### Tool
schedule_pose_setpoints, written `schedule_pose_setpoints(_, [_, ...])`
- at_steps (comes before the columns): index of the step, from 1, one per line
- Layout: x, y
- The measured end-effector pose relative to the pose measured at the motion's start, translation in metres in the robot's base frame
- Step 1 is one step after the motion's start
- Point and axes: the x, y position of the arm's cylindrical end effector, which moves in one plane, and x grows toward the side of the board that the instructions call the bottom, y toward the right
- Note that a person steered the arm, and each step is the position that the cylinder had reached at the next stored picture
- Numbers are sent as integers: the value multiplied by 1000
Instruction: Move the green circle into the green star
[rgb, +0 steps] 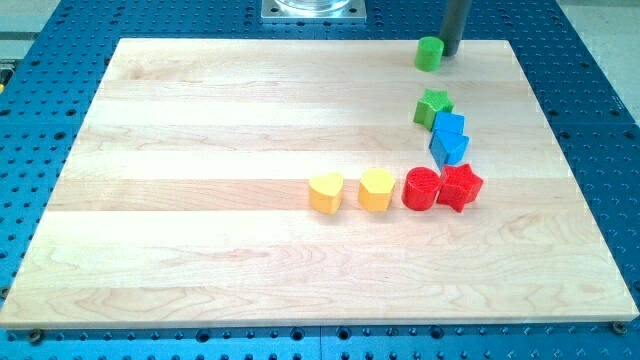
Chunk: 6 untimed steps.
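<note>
The green circle (429, 53) stands near the board's top edge at the view's upper right. The green star (432, 106) lies below it, with a gap of bare wood between them. My tip (450, 52) is at the lower end of the dark rod, right beside the green circle on its right side, touching or nearly touching it.
Two blue blocks (449, 138) sit just below the green star, touching it. Below them are a red circle (421, 188) and a red star (460, 187) side by side. A yellow heart (326, 192) and a yellow hexagon (376, 189) lie to their left. The wooden board (200, 150) rests on a blue perforated table.
</note>
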Motion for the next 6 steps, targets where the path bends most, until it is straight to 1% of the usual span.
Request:
schedule_pose_setpoints(1, [-17,-7])
schedule_pose_setpoints(2, [7,-23])
schedule_pose_setpoints(3, [43,-23])
schedule_pose_setpoints(4, [48,-22])
schedule_pose_setpoints(6, [38,-15])
